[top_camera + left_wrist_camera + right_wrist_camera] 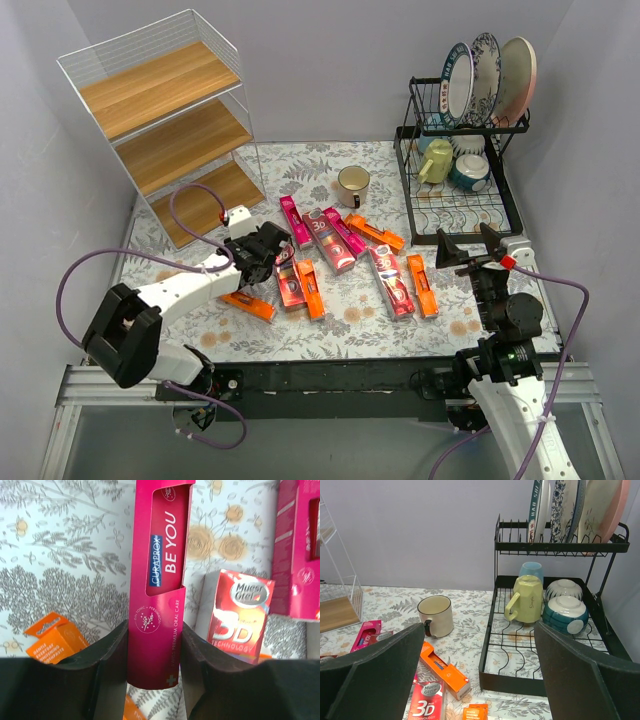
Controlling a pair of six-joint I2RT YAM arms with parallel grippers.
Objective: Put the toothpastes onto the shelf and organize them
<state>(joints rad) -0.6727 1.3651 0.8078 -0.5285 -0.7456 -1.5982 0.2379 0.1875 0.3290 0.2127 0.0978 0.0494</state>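
Shelf (160,85): at 10 o'clock in the top view.
Left claw (262,250): at 8 o'clock, clamped on pink carton (161,580), fingers (112,670) pressing its long sides.
Pink carton: points to 12 in the wrist view, with a 3D carton (240,612) at its 3 and an orange carton (52,645) at 8.
Other cartons (390,280): scattered at centre.
Right claw (468,247): at 4 o'clock, spread wide, holding nothing, near rack (512,684).

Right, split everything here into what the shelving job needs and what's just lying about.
Job: magenta Curaprox carton in the left fingers, dark red 3D cartons, orange cartons, wire shelf.
Lying about: cream mug, black dish rack, its plates, bowls, yellow mug.
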